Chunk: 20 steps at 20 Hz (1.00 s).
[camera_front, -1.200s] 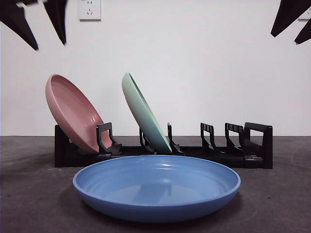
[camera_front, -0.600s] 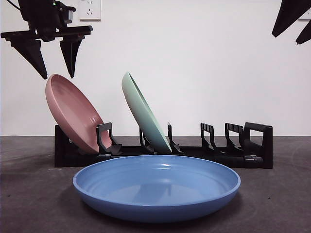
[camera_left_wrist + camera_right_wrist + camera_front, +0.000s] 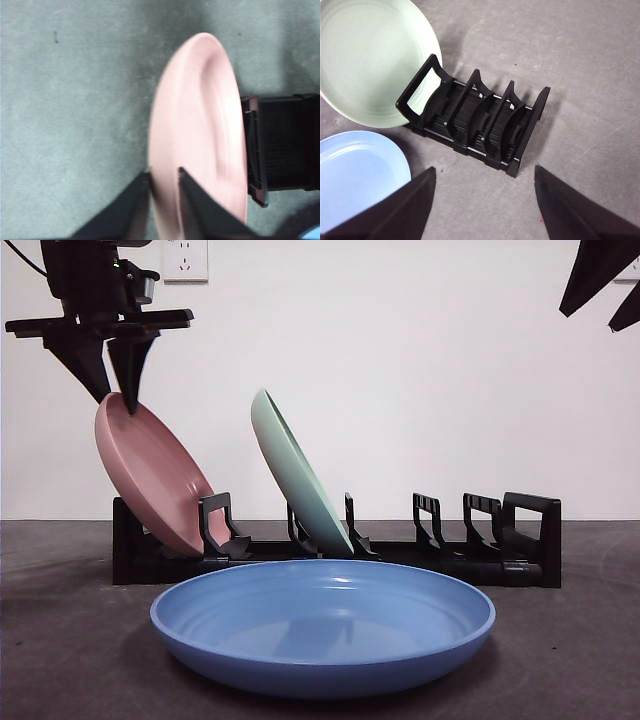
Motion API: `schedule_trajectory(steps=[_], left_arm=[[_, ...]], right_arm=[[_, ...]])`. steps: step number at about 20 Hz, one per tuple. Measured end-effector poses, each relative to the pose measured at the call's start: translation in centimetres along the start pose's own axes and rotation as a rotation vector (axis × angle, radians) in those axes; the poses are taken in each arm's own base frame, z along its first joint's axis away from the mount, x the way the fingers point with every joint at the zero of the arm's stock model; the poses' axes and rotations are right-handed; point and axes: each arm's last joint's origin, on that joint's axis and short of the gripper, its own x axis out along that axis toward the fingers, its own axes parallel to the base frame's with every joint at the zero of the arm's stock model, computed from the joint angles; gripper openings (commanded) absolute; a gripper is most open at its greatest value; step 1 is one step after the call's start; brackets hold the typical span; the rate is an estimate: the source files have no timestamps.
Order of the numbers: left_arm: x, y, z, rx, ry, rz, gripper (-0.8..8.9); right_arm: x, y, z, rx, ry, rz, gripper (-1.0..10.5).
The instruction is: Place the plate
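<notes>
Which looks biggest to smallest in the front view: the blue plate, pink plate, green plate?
1. Blue plate, though it is nearest the camera.
2. Pink plate.
3. Green plate, seen nearly edge-on, so unsure.

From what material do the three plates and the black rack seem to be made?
The pink plate, green plate and blue plate look like matte plastic or melamine: even colour and soft, dull highlights; glazed ceramic cannot be excluded. The black rack seems moulded plastic, with thin ribbed dividers and a low sheen.
</notes>
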Motion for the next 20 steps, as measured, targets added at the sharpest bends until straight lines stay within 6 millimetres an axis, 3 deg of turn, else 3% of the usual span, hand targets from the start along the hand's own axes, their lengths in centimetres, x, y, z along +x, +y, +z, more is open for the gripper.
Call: schedule_trajectory(steps=[7, 16, 20], left_arm=[[-1.5, 0.2, 0.4, 0.005, 0.008, 0.025, 0.23], [-7.9, 0.6, 1.7, 0.039, -0.084, 0.116, 0.17], [-9.3, 0.9, 1.4, 0.058, -0.059, 0.124, 0.16]], right_arm=[[0.0, 0.0, 0.0, 0.0, 0.001, 0.0, 3.1], [0.0, 0.0, 0.0, 0.0, 0.002, 0.0, 3.1], [0.0, 0.0, 0.0, 0.0, 0.002, 0.0, 3.1]])
